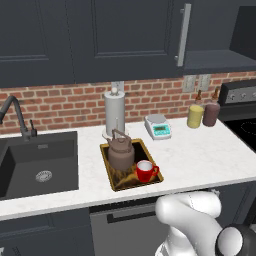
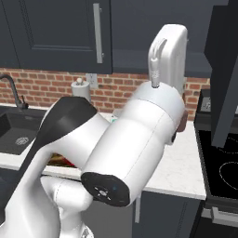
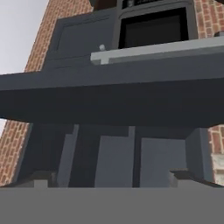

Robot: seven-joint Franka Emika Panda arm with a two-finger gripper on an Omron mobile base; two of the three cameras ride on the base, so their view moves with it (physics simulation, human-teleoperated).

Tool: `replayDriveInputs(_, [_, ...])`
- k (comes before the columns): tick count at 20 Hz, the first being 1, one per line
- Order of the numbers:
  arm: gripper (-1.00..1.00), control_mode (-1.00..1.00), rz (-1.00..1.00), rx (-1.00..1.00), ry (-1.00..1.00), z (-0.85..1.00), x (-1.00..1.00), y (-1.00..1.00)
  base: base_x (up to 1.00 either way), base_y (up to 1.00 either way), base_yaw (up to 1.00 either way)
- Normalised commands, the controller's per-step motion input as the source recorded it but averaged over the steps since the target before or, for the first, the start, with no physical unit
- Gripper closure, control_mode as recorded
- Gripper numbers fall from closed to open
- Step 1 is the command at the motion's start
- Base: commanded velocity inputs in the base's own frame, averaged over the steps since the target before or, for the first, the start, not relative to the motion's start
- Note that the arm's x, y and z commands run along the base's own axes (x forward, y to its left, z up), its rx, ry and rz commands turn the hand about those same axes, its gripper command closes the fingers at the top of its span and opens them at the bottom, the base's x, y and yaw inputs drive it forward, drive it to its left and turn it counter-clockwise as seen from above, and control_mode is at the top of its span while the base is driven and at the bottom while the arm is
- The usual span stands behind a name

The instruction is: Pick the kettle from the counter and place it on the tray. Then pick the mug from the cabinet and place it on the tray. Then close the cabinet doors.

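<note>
Tool (image 3: 112, 178) open before cabinet door (image 3: 109, 94), bar handle (image 3: 162, 49) beyond.

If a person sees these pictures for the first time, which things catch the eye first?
The patterned tray on the white counter, right of the sink, holds the brownish kettle and the red mug. In the right base view, the big white arm blocks most of the scene.
</note>
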Motion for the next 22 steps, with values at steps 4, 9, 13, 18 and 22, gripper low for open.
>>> replayDriveInputs(4, [-1.0, -1.0, -0.18, 0.0, -0.06, 0.01, -0.09, -0.12, 0.0, 0.0, 0.0])
replayDriveInputs(9, [-1.0, -1.0, -0.22, -0.11, -0.08, -0.14, -0.26, 0.26, 0.0, 0.0, 0.0])
replayDriveInputs(13, [-1.0, -1.0, -0.22, -0.2, -0.07, -0.1, -0.12, 0.17, 0.0, 0.0, 0.0])
replayDriveInputs(18, [-1.0, -1.0, -0.21, -0.17, -0.01, -0.01, -0.01, 0.02, 0.0, 0.0, 0.0])
replayDriveInputs(22, [-1.0, -1.0, -0.18, -0.13, 0.0, -0.05, -0.02, 0.0, 0.0, 0.0, 0.0])
